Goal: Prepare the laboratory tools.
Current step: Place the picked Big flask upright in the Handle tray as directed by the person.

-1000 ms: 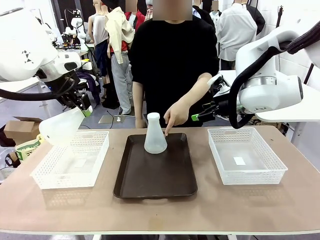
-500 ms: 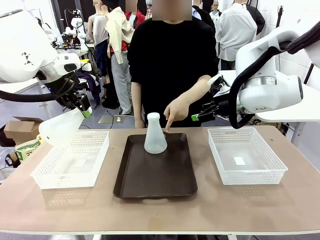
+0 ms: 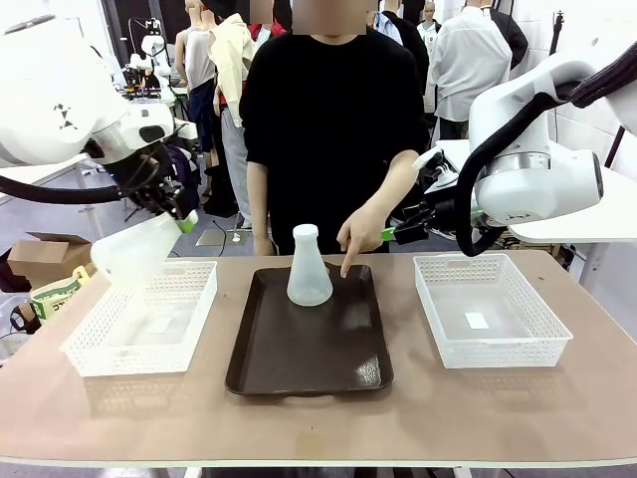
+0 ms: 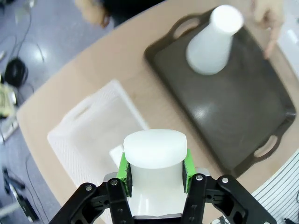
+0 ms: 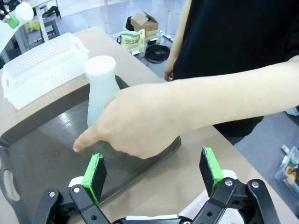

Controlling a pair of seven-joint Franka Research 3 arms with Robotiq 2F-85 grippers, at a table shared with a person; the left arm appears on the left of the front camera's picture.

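Where mannequins crowd behind, tan table (image 3: pixel 498 408) holds tray (image 3: pixel 311 358).

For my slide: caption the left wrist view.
Left gripper holds a flask by its neck above the basket; second flask stands on the tray.

Count: two flasks — one (image 3: pixel 309 267) upright on the tray's far end, one (image 3: pixel 136 251) above the left basket. Two white mesh baskets (image 3: pixel 139 319) (image 3: pixel 488 309), near tabletop's left and right edges. One brown tray (image 3: pixel 311 334), centre.
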